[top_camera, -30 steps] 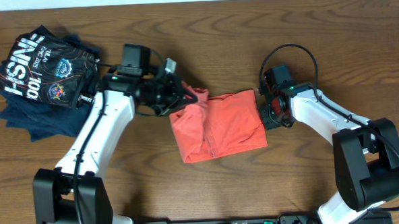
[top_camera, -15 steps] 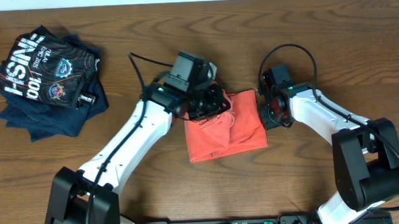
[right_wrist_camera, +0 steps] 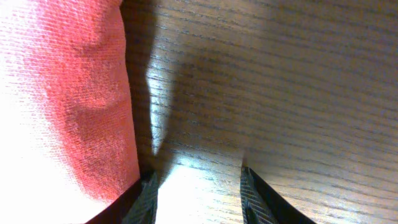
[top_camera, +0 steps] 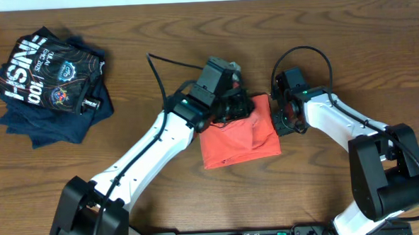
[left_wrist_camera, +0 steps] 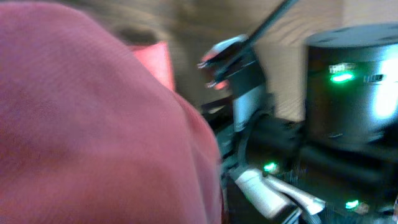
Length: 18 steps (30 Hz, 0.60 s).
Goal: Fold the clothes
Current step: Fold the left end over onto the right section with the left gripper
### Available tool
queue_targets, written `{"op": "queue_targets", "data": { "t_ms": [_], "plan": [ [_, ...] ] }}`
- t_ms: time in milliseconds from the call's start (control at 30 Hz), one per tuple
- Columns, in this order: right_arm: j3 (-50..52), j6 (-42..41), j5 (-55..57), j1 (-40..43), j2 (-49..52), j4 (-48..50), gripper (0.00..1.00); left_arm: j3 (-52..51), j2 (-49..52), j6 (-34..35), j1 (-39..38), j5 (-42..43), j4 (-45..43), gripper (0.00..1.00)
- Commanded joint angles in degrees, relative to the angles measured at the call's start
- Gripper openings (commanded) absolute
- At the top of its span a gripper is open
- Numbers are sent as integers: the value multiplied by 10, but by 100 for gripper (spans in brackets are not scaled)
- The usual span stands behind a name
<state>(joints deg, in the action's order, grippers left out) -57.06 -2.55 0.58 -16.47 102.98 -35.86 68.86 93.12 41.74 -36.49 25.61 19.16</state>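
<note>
Two right jaws apart, beside T-shirt [right_wrist_camera: 62, 93]

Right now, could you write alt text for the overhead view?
A partly folded coral T-shirt lies in the middle of a wooden table. The left gripper is over its upper edge, the right gripper at its right edge; dark garments lie far left.

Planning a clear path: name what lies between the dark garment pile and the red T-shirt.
Overhead view: from the dark garment pile, bare table, then the left arm, its white link crossing just before the red T-shirt.
</note>
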Motion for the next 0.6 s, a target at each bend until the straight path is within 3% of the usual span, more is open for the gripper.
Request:
{"op": "queue_targets", "data": {
  "t_ms": [0,300,433,567],
  "plan": [
    [23,-4,-15,-8,41,-9,38,16,-13,5,-19,5,-31,57],
    [-18,-41,-7,24,-19,-61,38,16,-43,-43,28,126,-65,58],
    [-56,-37,-11,48,-80,-104,40,16,-87,-86,94,127,-26,58],
    [-103,23,-91,45,-139,-144,43,16,-112,-119,167,90,35,58]
  ]
}}
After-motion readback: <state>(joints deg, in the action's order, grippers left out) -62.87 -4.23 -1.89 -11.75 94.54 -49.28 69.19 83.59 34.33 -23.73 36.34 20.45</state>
